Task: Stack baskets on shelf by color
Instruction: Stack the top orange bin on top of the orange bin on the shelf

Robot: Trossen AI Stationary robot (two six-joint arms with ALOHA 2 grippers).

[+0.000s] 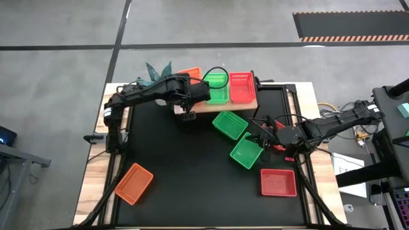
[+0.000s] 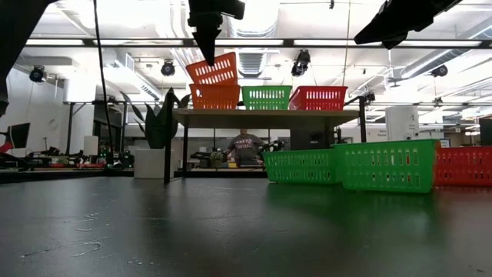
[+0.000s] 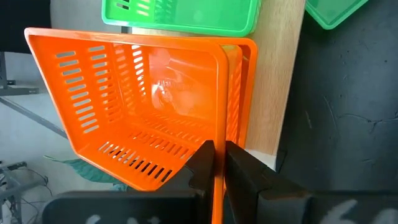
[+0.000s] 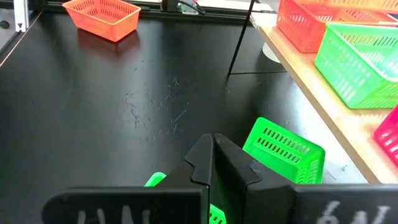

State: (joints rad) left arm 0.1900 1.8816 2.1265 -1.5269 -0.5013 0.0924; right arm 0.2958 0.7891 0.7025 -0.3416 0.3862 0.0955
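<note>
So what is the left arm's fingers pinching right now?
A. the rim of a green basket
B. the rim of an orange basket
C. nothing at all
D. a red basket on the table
B: the left wrist view shows the left arm's fingers shut on the rim of a tilted orange basket, held over another orange basket on the shelf.

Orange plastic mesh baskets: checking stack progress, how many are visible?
3: one orange plastic mesh basket on the light-wood shelf, one tilted above it in the left gripper, one on the black tabletop.
</note>
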